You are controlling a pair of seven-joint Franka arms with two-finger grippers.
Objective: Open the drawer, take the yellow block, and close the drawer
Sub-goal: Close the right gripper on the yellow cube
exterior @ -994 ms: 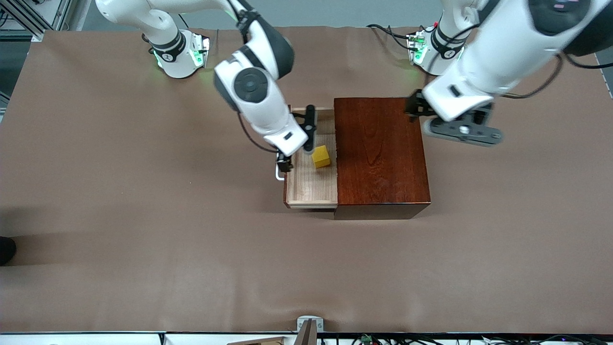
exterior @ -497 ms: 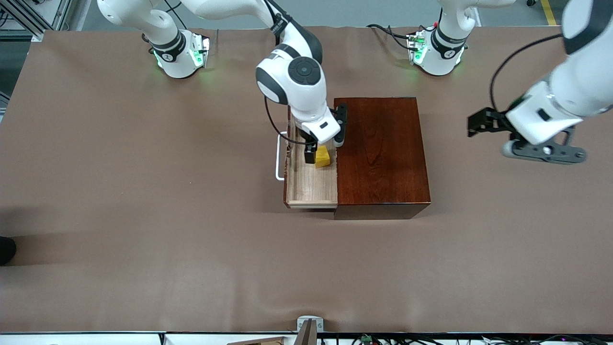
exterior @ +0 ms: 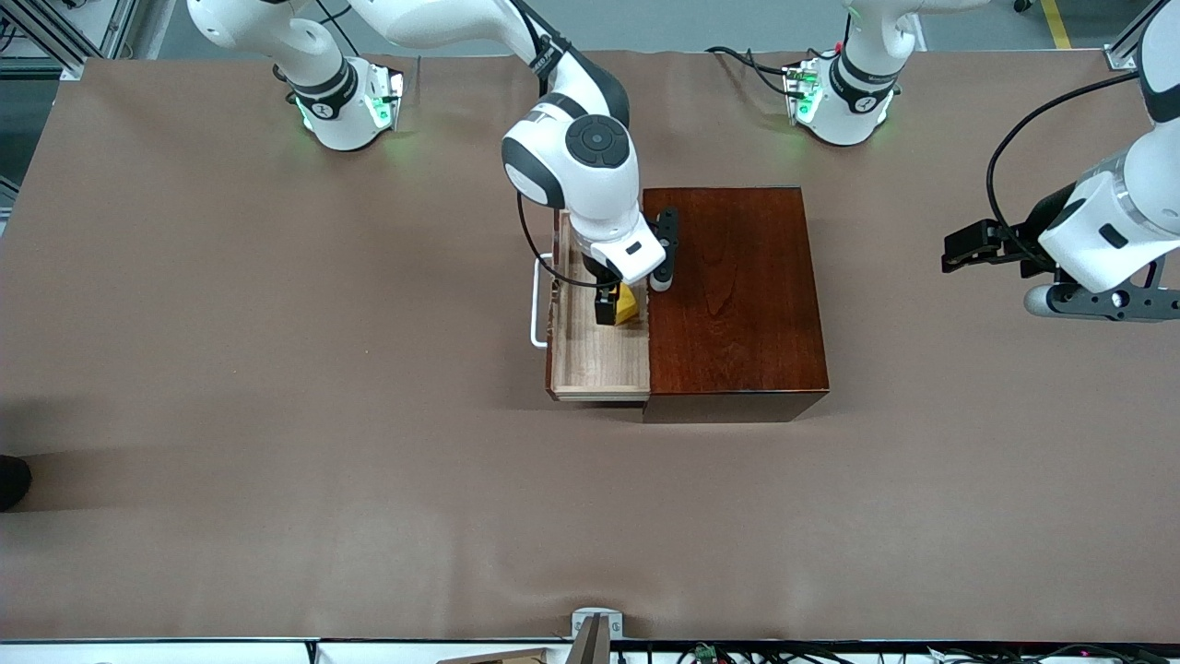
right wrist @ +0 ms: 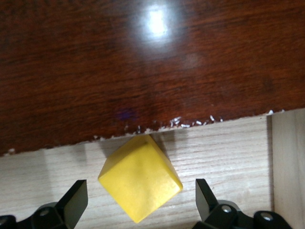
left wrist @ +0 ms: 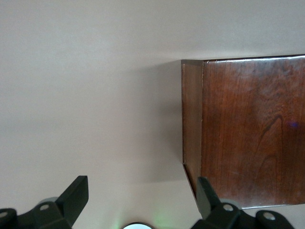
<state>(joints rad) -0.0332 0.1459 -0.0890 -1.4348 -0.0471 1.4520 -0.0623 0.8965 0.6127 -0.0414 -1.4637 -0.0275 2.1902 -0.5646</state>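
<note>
Drawer point(exterior: 597, 355) is pulled out of the box point(exterior: 733, 295) toward the right arm's end of the table, white handle point(exterior: 536, 304) on its front. Block point(exterior: 628, 302) sits on the pale drawer floor, close to the box's edge, turned cornerwise to the drawer walls; the wrist view shows it the same way point(right wrist: 139, 177).

Right gripper point(exterior: 616, 302) is down in the drawer over the block, fingers point(right wrist: 71, 200) spread wide, one on each side, not touching it. Nothing held.

Left gripper point(exterior: 1092, 300) hangs over bare table point(exterior: 277, 415) at the left arm's end, well apart from the box, waiting; fingers point(left wrist: 72, 194) wide, empty.

Handling, as a guess: the block looks small, light, rigid, with smooth flat faces, not fragile. Best hold is across two opposite flat faces, mid-height. Because it sits rotated, the pads may meet corners, not faces, so it could twist or skid when squeezed; turning the wrist to match the faces looks safer. Box edge is close, so little room for the finger on that side.
</note>
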